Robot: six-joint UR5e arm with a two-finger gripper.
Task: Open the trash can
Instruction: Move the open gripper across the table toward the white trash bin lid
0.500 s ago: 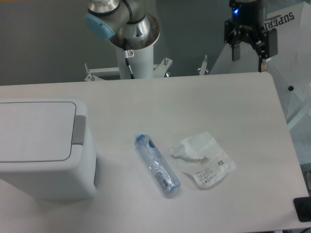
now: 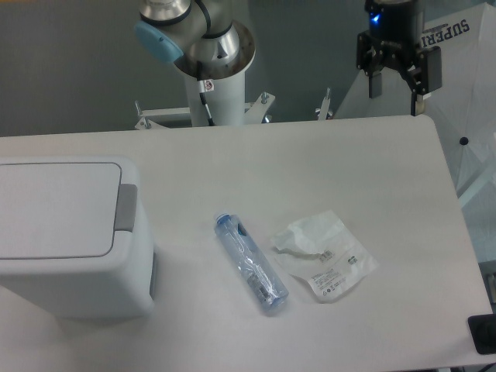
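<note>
The trash can [image 2: 62, 232] is a large white boxy bin at the left edge of the table. Its flat lid [image 2: 54, 208] lies shut, with a grey push tab [image 2: 126, 208] on its right side. My gripper [image 2: 397, 87] hangs at the far right, above the table's back edge, far from the can. Its two black fingers [image 2: 375, 80] stand apart, open, with nothing between them.
A clear plastic bottle [image 2: 250, 263] lies on its side mid-table. A crumpled clear plastic wrapper [image 2: 323, 254] lies just right of it. The arm's base column [image 2: 215, 85] stands behind the table's back edge. A dark object [image 2: 483, 335] sits at the lower right corner.
The gripper has barely moved. The can, bottle and wrapper have not moved.
</note>
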